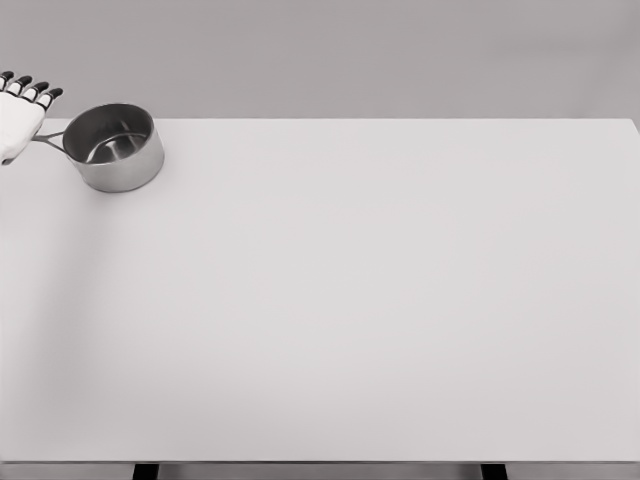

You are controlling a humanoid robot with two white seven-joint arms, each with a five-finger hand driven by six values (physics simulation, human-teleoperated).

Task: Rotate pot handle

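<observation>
A small steel pot (120, 152) stands upright at the far left back of the white table (350, 300). Its thin handle (52, 138) points left. My left hand (22, 108), white with black fingertips (36, 91), shows at the picture's left edge. It lies over the outer end of the handle and hides that end. The fingers are stretched out and point away from me, not curled round the handle. My right hand is out of view.
The pot is close to the table's back edge and left side. Two dark table legs (146, 471) show below the front edge.
</observation>
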